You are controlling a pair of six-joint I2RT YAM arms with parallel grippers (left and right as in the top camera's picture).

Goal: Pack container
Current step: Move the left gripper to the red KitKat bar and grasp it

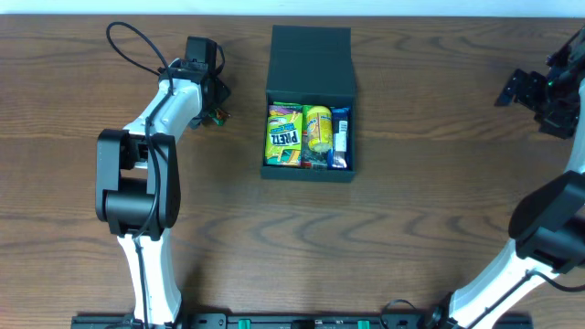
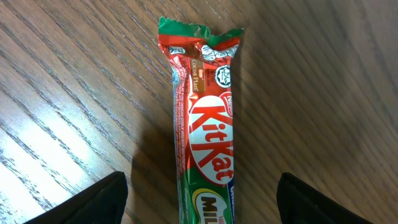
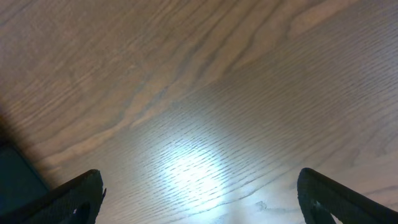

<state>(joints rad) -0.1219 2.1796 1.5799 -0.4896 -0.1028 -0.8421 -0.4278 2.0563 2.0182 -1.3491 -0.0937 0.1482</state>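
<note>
Container (image 1: 311,57), lid flapped back and part-filled with snacks (image 1: 285,137), sits mid-table (image 1: 439,228), well apart from the left gripper (image 2: 202,186), which straddles a KitKat bar (image 2: 205,130) wide open, seemingly touching nothing, so close squarely across its middle; the right gripper (image 3: 199,180) gapes empty.

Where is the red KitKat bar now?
Left wrist view: the red KitKat bar lies on the wooden table between the left gripper's open fingers, left of the dark teal-green box.
</note>
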